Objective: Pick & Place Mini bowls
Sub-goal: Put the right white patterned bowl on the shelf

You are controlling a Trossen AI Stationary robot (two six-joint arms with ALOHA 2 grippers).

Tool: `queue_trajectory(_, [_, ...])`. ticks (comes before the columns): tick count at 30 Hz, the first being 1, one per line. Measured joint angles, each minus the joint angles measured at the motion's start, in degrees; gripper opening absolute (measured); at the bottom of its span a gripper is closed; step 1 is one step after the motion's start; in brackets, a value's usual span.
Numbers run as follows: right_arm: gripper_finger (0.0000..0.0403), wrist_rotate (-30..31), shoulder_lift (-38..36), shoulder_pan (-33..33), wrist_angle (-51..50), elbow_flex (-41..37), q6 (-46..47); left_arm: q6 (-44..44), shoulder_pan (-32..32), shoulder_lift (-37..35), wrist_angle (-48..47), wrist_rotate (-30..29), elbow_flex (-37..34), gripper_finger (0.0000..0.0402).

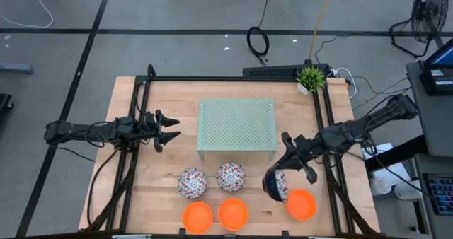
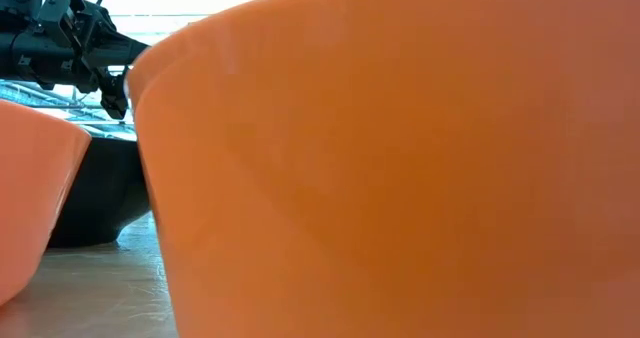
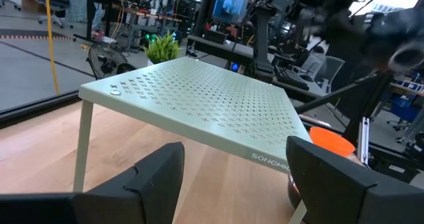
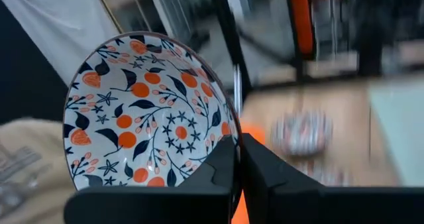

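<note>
My right gripper (image 4: 237,159) is clamped on the rim of one floral bowl (image 4: 142,111), which hangs tilted on edge above the table's front right, just beside an orange bowl (image 1: 301,204). My left gripper (image 1: 172,130) hovers left of the green rack (image 1: 236,124), fingers (image 3: 156,181) spread wide, holding nothing. Two more floral bowls (image 1: 192,182) sit side by side in front of the rack; two more orange bowls (image 1: 197,216) lie along the front edge
</note>
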Motion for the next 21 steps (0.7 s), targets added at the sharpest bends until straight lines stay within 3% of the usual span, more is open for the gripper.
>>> queue_trajectory(3, [0.0003,-1.81,2.53,-3.66,5.0,1.4,-4.58,0.0,-0.02,0.01,0.0,0.0,0.0,0.0269])
queue_trajectory(6, [0.0003,-3.78,6.11,-9.57,0.67,7.75,-5.24,0.0,0.0,-0.01,-0.01,0.0,0.0,0.0269])
queue_trajectory(11, [0.0002,-8.86,14.92,-19.62,-17.38,26.29,-9.13,0.0,0.0,0.01,0.0,0.0,0.0,0.0269])
queue_trajectory(16, [0.0001,-8.6,26.2,-27.74,-37.4,46.97,-12.28,0.0,0.0,0.01,-0.02,0.0,0.0,0.0269])
queue_trajectory(21, [0.0001,-8.89,36.51,-33.46,-51.61,60.06,-12.68,0.0,0.0,-0.01,0.0,0.0,0.0,0.0269])
